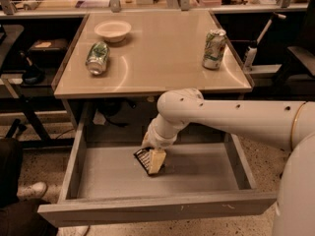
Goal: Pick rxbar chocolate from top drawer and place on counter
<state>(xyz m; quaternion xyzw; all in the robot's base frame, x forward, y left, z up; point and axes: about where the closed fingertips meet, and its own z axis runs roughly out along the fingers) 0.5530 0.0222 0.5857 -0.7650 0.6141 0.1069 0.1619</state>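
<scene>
Below the glossy beige counter point(157, 58), the gripper point(153, 162) clamps the rxbar chocolate point(142, 157) inside the top drawer point(199, 173).

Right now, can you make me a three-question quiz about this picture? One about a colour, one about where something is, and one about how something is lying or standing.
1. What colour is the bowl on the counter?
A. pale cream
B. blue
C. red

2. Where is the gripper?
A. over the bowl
B. resting on the counter
C. down in the top drawer, at the rxbar chocolate

3. How is the can nearest the bowl?
A. upright
B. lying on its side
C. crushed flat

Answers:
1 A, the bowl looks pale cream.
2 C, the arm reaches below the counter into the open drawer.
3 B, its long side rests on the counter.
</scene>
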